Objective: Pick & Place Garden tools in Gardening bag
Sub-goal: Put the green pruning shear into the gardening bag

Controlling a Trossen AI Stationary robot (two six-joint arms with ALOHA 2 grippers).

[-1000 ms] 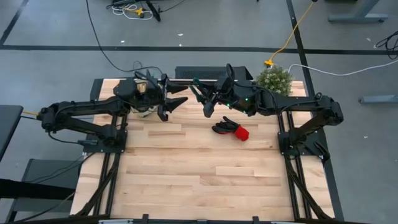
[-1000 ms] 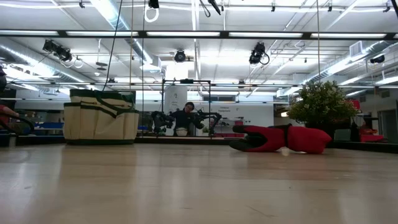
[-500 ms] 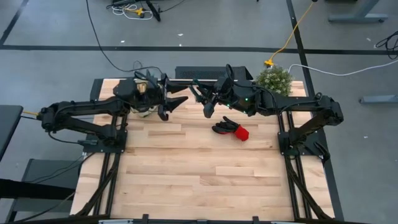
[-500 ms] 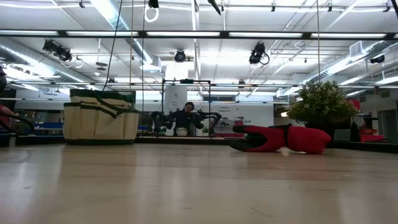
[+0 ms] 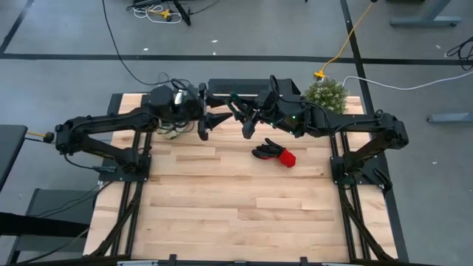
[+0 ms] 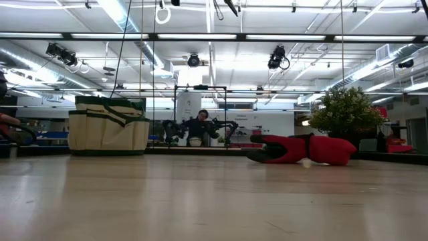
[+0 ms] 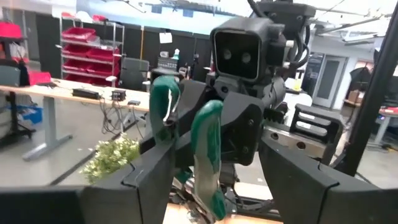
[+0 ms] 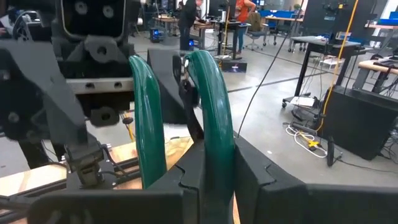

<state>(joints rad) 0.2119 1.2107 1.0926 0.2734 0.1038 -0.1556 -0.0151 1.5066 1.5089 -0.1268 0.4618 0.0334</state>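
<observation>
High above the table's far middle, my right gripper (image 5: 242, 117) is shut on green-handled shears (image 8: 211, 93), whose two curved handles stick out toward my left gripper (image 5: 214, 123). My left gripper is open, with a finger on either side of the handles (image 7: 208, 149). The beige gardening bag (image 6: 108, 126) stands on the table at far left, under my left arm. Black-and-red gloves (image 5: 275, 154) lie flat on the table right of centre. My right gripper holds the shears where the two green handles (image 8: 205, 155) run in between its fingers; the end it grips is hidden by the fingers. The gripper points about level toward the table's left. The shears are lifted clear, handles outward. I cannot tell whether my left gripper touches the handles.
A bushy green plant (image 5: 326, 94) stands at the table's far right corner. The near half of the wooden table (image 5: 236, 214) is bare wood. A person (image 6: 200, 126) sits in the room beyond the table.
My left gripper has moved toward the table's right and a little up, closing in on the shears that my right gripper holds; its fingers have stayed open. My right gripper has kept still.
</observation>
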